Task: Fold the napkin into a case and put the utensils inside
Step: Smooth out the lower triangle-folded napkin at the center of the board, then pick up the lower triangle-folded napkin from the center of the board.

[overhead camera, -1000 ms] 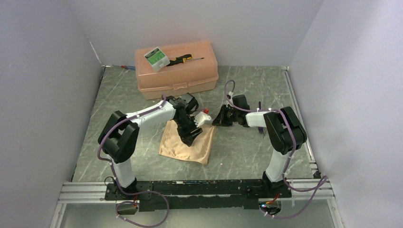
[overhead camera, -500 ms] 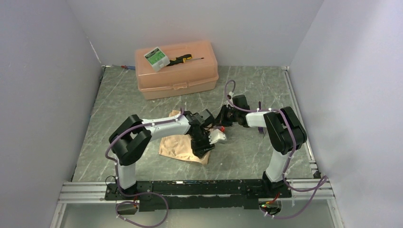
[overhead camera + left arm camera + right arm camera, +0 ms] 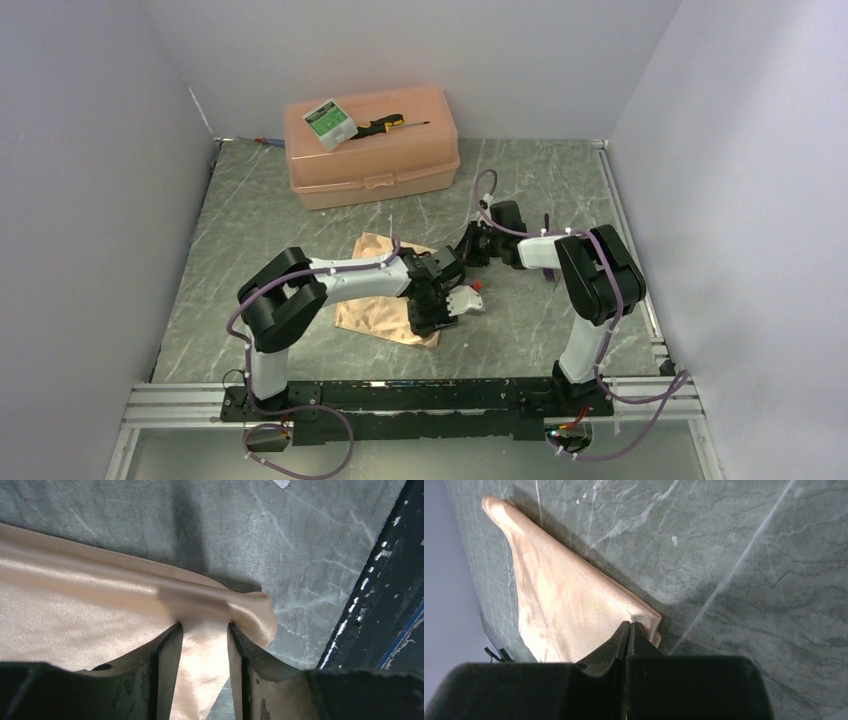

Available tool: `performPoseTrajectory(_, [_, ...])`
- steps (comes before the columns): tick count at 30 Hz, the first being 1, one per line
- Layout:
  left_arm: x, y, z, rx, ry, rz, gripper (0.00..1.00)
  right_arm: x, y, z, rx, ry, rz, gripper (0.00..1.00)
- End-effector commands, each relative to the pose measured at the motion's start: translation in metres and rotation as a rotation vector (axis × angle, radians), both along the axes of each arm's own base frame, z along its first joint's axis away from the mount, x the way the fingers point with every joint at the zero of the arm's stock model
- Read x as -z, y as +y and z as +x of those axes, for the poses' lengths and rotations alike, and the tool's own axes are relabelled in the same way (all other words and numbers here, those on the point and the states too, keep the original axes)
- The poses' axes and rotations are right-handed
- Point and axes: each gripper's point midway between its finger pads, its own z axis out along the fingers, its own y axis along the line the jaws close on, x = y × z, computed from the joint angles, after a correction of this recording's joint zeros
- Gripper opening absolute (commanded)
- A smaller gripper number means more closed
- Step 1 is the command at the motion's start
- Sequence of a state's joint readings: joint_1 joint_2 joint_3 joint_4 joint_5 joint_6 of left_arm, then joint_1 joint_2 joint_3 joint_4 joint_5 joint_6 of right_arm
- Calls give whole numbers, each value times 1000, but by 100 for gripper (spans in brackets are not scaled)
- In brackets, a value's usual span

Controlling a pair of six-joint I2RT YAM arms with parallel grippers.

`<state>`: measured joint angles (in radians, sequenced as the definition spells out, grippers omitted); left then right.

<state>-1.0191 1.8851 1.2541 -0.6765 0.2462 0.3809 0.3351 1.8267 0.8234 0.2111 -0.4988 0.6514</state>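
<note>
The peach-orange napkin [image 3: 370, 315] lies as a flat folded sheet on the table's middle, with no case shape showing. My left gripper [image 3: 432, 325] is down at its near right corner. In the left wrist view the left gripper [image 3: 204, 626] stands open, its tips on the napkin [image 3: 75, 595] and a flap of cloth between them. My right gripper [image 3: 466, 252] is at the far right corner. In the right wrist view that gripper [image 3: 629, 624] is shut on the napkin's [image 3: 559, 605] corner. A thin dark sliver [image 3: 547, 224] by the right forearm looks like the utensils, mostly hidden.
A rigid peach plastic box [image 3: 370, 165] stands at the back, with a black-and-yellow screwdriver [image 3: 390, 125] and a small green-and-white pack [image 3: 329, 120] on its lid. The black base rail [image 3: 400, 395] runs close to the napkin's near edge. Grey walls close in both sides.
My left arm has swung right and toward the near edge, from the napkin's middle to its near right corner, its jaws narrowing. My right gripper stayed at the far corner and closed.
</note>
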Motion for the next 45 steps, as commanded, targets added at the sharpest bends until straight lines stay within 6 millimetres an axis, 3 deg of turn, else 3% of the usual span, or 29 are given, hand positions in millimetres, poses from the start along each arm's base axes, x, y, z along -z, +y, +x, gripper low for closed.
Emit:
performPoseTrajectory(1, [9, 11, 11, -11, -52, 66, 52, -2, -11, 4, 29, -26, -52, 4])
performPoseTrajectory(4, [-23, 15, 23, -46, -38, 21, 61, -21, -15, 9, 26, -91, -72, 12])
performPoseTrajectory(7, [-66, 25, 45, -117, 4, -82, 66, -46, -21, 8, 13, -168, -111, 32])
performPoseTrajectory(10, [-101, 50, 67, -171, -13, -161, 70, -70, -29, 0, -9, -246, -176, 41])
performPoseTrajectory(12, [-116, 67, 72, -182, -31, -179, 71, -83, -29, -11, -52, -300, -242, 43])
performPoseTrajectory(15, [-128, 93, 72, -209, -14, -210, 73, -98, -20, -35, -193, -402, -370, 48])
performPoseTrajectory(19, [-130, 121, 85, -291, 3, -253, 74, -114, -4, -89, -511, -674, -570, 51])
performPoseTrajectory(21, [-132, 126, 102, -337, -1, -280, 73, -128, 9, -119, -686, -832, -580, 57])
performPoseTrajectory(24, [-128, 118, 130, -369, -1, -307, 72, -141, 15, -144, -850, -1021, -624, 70])
performPoseTrajectory(27, [-118, 100, 156, -398, 12, -349, 71, -137, 24, -162, -992, -1075, -622, 72])
performPoseTrajectory(33, [-96, 68, 182, -417, 103, -376, 67, -86, 30, -200, -1292, -1037, -725, 72])
performPoseTrajectory(38, [-84, 53, 182, -385, 90, -358, 67, -57, 36, -218, -1419, -1082, -777, 71])
performPoseTrajectory(45, [-56, 44, 173, -363, 82, -306, 66, -40, 50, -210, -1450, -1218, -855, 67])
